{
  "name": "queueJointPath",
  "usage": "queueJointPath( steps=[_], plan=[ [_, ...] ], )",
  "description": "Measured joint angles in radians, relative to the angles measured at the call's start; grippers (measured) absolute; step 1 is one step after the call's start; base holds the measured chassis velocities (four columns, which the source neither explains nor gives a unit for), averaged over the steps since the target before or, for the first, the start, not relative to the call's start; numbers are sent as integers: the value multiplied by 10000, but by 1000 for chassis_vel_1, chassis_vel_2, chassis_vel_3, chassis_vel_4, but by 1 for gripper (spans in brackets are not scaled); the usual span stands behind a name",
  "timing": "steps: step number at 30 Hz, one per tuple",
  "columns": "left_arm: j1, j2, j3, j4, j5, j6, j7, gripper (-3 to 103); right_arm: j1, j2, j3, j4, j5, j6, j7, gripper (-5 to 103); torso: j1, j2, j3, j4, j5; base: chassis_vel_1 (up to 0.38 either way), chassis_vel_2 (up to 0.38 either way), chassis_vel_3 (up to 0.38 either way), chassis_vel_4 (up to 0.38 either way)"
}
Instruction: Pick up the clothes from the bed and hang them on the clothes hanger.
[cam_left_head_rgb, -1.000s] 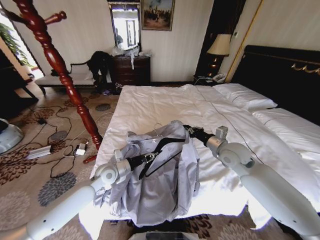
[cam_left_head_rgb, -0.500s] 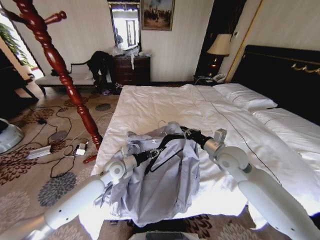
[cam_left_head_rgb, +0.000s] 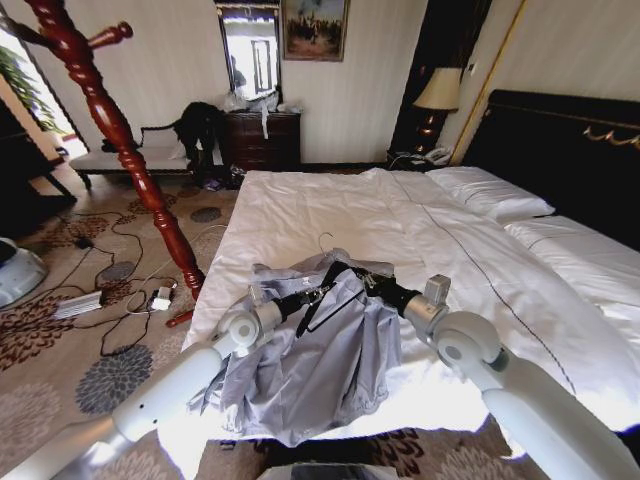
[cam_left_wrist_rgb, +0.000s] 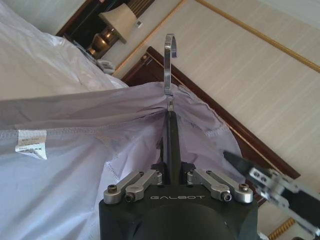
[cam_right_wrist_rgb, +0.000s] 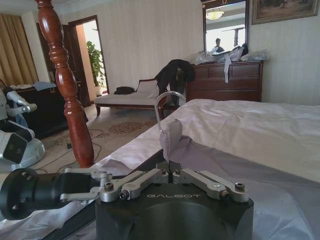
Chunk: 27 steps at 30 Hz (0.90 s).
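Since a second ago the left arm has pushed forward and to the right and the right arm has drawn back, the shirt's lower part staying at the bed's (cam_left_head_rgb: 330, 205) near edge; the hanger is only partly in the shirt, one arm still outside. The right gripper (cam_left_head_rgb: 358, 278) pinches only shirt fabric, the left gripper the hanger (cam_left_head_rgb: 322, 262) bar. Its long axis runs lower left to upper right, hook toward the top of the frame.
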Motion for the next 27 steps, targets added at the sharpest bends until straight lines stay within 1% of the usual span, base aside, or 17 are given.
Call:
queueJointPath(
  steps=[3, 7, 11, 15, 16, 18, 19, 22, 24, 27],
  plan=[
    [-321, -131, 34, 121, -144, 18, -37, 15, -16, 354, 30, -89, -95, -26, 11, 0, 1, 0, 0, 0, 3, 0, 0, 0, 0],
    [-502, -137, 314, 177, -108, 26, -46, 15, -30, 354, -2, -43, -109, -35, 23, 0, 1, 0, 1, 2, 2, 0, 0, 0, 0],
    [-569, -260, 340, 282, -106, 26, -105, 15, -191, 290, 2, 166, -110, -60, 5, 0, 1, 0, 0, 1, 0, 0, 0, 0, 0],
    [-682, -357, 343, 287, -128, 26, -149, 15, -616, 257, 32, 302, -347, -97, -56, 0, 0, 0, 0, 1, 2, 0, 0, 0, 0],
    [-704, -363, 343, 274, -129, 26, -157, 15, -748, 247, 34, 317, -460, -104, -90, -3, 0, 0, 0, 0, 2, 0, 0, 0, 0],
    [-751, -366, 342, 221, -134, 24, -180, 15, -1128, 231, 32, 356, -854, -108, -186, 8, 0, 0, 1, 0, 2, 0, 0, 0, 0],
    [-751, -366, 342, 221, -134, 24, -180, 15, -1128, 231, 32, 356, -854, -108, -186, 8, 0, 0, 1, 0, 2, 0, 0, 0, 0],
    [-731, -296, 338, 26, -133, 21, -187, 15, -1436, 244, 16, 360, -1243, -105, -208, 24, 0, 0, 0, -1, 2, 0, 0, 0, 0],
    [-712, -271, 335, -18, -123, 20, -189, 15, -1477, 250, 21, 361, -1286, -99, -205, 24, 1, 0, 0, 0, 2, 0, 0, 0, 0],
    [-620, -122, 273, -191, -95, 10, -208, 15, -1615, 233, 144, 414, -1342, -35, -85, 40, 0, 0, 0, 1, 2, 0, 0, 0, 0]
  ],
)
